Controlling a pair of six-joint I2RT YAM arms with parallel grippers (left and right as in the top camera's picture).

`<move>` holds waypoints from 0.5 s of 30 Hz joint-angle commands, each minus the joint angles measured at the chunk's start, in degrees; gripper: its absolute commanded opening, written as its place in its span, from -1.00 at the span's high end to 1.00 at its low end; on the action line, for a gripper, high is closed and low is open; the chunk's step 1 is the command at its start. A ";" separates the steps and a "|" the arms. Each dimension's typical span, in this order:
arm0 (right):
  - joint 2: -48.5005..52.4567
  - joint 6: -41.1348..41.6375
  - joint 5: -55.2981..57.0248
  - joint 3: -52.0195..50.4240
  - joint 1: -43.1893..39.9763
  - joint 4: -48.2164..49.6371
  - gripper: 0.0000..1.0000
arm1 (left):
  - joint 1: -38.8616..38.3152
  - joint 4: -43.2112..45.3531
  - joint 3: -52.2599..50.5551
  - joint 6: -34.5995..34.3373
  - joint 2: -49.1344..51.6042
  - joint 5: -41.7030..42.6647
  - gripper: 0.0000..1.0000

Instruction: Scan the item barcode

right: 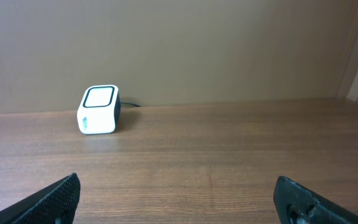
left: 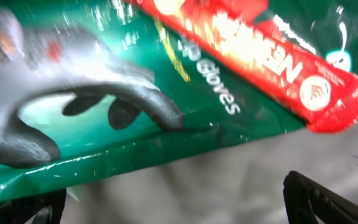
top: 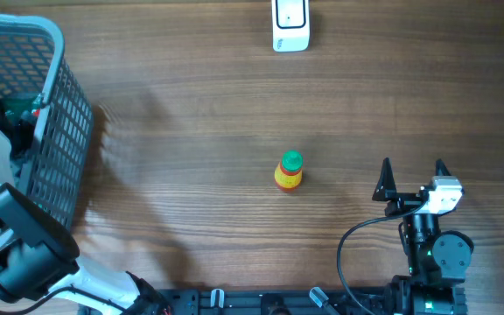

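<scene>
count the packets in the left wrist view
2: a green gloves pack fills the middle and left, and a red packet lies across its upper right. More may be hidden underneath or out of frame.

The right gripper [top: 412, 175] is level and raised, its jaws spread wide with nothing between them and its arm [top: 436, 254] folded close behind it, while the left arm [top: 20, 249] bends forward, the left gripper [left: 174, 205] tipped downward with jaws equally wide.
</scene>
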 commanded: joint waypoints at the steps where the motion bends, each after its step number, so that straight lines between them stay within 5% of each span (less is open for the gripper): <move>1: -0.31 -0.70 0.59 -0.07 0.35 0.11 -0.99 | 0.04 2.43 1.20 10.19 0.15 -8.90 -1.00; 4: -0.31 -0.70 0.59 -0.07 0.35 0.11 -0.99 | 0.04 4.24 1.20 10.75 0.15 -9.64 -1.00; 10: -0.31 -0.70 0.59 -0.07 0.35 0.11 -1.00 | -0.11 5.05 1.20 23.91 0.15 -9.68 -1.00; 15: -0.31 -0.70 0.59 -0.07 0.35 0.11 -1.00 | -0.11 7.89 1.20 25.29 0.15 -12.98 -1.00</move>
